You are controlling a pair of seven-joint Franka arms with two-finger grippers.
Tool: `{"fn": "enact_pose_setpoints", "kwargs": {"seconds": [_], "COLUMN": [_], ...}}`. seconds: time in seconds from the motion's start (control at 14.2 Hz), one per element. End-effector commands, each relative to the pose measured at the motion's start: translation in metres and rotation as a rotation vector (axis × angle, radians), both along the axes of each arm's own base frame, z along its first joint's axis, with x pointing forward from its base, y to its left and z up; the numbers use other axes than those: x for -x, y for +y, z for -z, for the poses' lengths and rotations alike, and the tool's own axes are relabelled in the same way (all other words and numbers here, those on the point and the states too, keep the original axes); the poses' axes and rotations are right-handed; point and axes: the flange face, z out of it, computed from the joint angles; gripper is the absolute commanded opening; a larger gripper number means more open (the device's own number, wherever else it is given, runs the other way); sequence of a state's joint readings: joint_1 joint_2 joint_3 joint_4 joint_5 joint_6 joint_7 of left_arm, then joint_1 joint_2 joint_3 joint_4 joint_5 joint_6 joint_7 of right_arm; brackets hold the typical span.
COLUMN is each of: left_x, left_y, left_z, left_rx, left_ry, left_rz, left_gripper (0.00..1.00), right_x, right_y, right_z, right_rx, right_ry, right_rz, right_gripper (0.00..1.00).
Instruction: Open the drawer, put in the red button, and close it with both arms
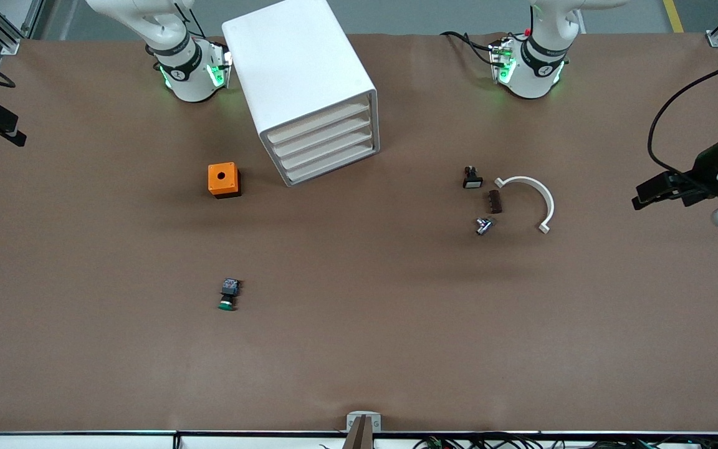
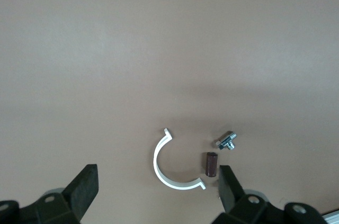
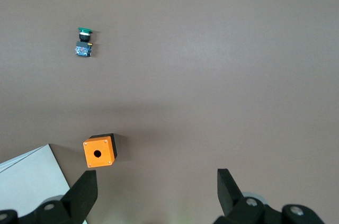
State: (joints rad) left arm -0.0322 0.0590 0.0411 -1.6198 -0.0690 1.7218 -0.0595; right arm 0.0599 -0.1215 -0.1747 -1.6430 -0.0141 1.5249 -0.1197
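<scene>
The white cabinet [image 1: 300, 75] stands between the two arm bases, and its four drawers [image 1: 325, 146] are all shut. Its corner shows in the right wrist view [image 3: 29, 184]. The red button is out of view: no red cap shows in any frame. My left gripper [image 2: 158, 173] hangs open high over a white C-shaped clamp [image 2: 168, 168], with nothing between its fingers. High over the bare table, beside the orange box [image 3: 99, 151], my right gripper [image 3: 156, 176] is open and empty too. Both hands appear in the front view.
A green-capped switch [image 1: 229, 294] lies nearer the front camera than the orange box [image 1: 224, 179]. Toward the left arm's end lie a small black part with a pale face [image 1: 472, 178], a brown block [image 1: 495, 201], a metal bolt [image 1: 483, 226] and the clamp [image 1: 530, 199].
</scene>
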Motion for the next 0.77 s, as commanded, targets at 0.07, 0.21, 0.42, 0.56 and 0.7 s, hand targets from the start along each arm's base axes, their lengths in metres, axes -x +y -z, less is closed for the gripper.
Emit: {"fn": "enact_pose_setpoints", "kwargs": {"seconds": [0.07, 0.21, 0.42, 0.56, 0.7], "left_x": [0.029, 0.039, 0.036, 0.025, 0.021], "left_y": [0.004, 0.004, 0.003, -0.001, -0.002], "left_z": [-0.038, -0.038, -0.041, -0.038, -0.034], "left_rx": [-0.015, -0.015, -0.017, -0.019, -0.021], "left_ry": [-0.027, -0.019, -0.031, -0.044, -0.038], "left_rz": [0.017, 0.019, 0.02, 0.025, 0.027], "left_gripper": [1.0, 1.0, 1.0, 1.0, 1.0], "right_x": [0.008, 0.008, 0.008, 0.007, 0.007], "right_y": [0.002, 0.002, 0.007, 0.008, 0.006], "right_z": [-0.001, -0.001, 0.001, 0.001, 0.001], "right_rx": [0.019, 0.019, 0.006, 0.004, -0.002], "right_ry": [0.004, 0.006, 0.009, 0.006, 0.005], "right_rz": [0.009, 0.021, 0.051, 0.048, 0.044], "right_gripper": [1.0, 1.0, 1.0, 1.0, 1.0]}}
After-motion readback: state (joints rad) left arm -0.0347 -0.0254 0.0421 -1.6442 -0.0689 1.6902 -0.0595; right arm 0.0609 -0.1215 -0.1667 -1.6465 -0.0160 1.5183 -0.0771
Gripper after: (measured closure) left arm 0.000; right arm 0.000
